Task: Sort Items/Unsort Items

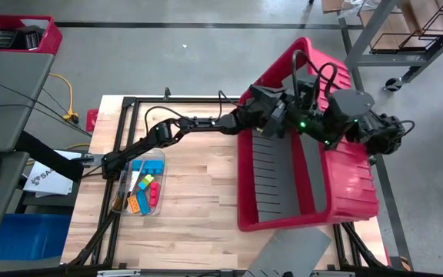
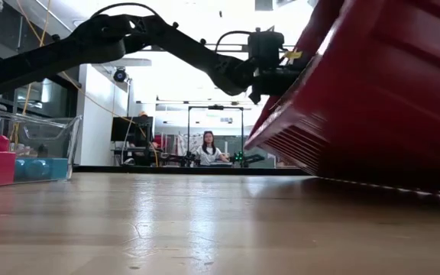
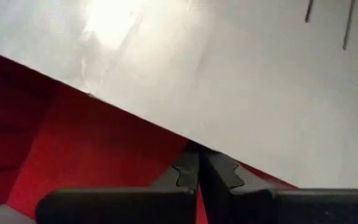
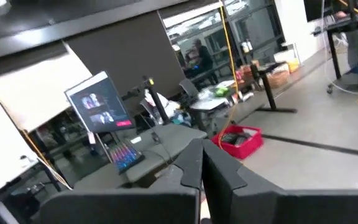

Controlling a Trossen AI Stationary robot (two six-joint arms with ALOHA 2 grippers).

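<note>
Near the left edge of the pale wooden plank surface (image 1: 198, 192), the items (image 1: 143, 191) sat together in a small clear plastic tray (image 1: 157, 161): blocky orange, blue, yellow, red and green pieces, hard-edged and glossy like moulded toy bricks, with a thin dark stick among them. From table height the same tray (image 2: 52, 137) showed see-through walls with red and blue blocks low inside it. Neither arm was anywhere near them. Both had reached over to the large red plastic bin (image 1: 352, 185), which stood tilted on the right side of the surface, its grey ribbed divider insert (image 1: 283, 173) showing inside. The left gripper (image 3: 199, 168) was clenched with nothing between its fingers, its toothed tips meeting just before the bin's smooth red wall. The right gripper (image 4: 199, 163) was likewise clenched and empty, raised by the bin's far rim and facing out into the room. As I judged it, sorting had not yet begun; to do it well an arm should swing back clear of the bin's raised lip, release its fingers above the tray, and take one block across its flat sides, since the slick plastic would slip from a corner pinch.
</note>
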